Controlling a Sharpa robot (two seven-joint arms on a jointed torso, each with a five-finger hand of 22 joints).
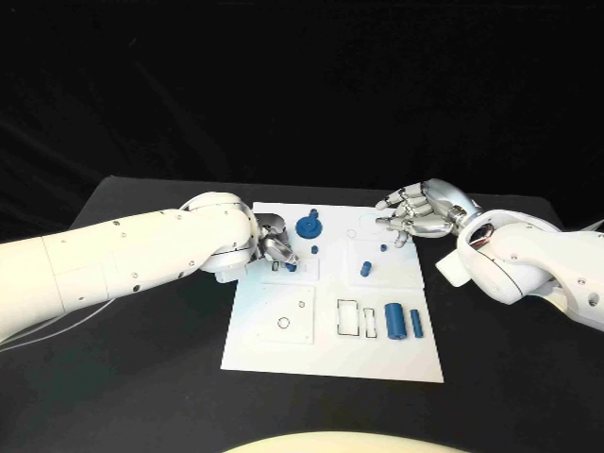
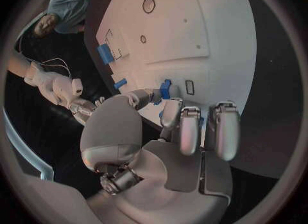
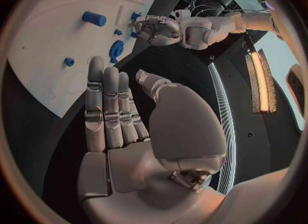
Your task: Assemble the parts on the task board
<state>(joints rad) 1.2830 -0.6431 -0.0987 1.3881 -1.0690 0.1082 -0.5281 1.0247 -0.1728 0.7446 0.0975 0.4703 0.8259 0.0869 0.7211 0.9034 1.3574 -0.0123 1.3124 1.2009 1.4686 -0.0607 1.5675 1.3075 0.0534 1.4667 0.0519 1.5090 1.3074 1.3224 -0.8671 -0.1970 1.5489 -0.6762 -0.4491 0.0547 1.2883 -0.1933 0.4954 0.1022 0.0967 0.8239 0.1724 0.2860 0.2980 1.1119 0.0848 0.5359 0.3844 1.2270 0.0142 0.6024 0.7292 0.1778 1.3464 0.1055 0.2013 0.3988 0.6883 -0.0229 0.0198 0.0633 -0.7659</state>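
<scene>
The left arm [image 1: 111, 250] reaches in low, its wrist bent so the left hand [image 1: 277, 247] points downward with fingers curled close together. The right arm [image 1: 547, 269] comes in from the other side, elbow out. The right hand [image 1: 418, 212] hovers with its fingers held straight and side by side, thumb apart, nothing between them

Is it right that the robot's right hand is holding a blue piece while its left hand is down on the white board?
Not quite. The right hand holds nothing: the right wrist view shows its fingers stretched out straight and bare, beside the task board. The left hand is low over the board, not down on it, at a small blue part.
</scene>
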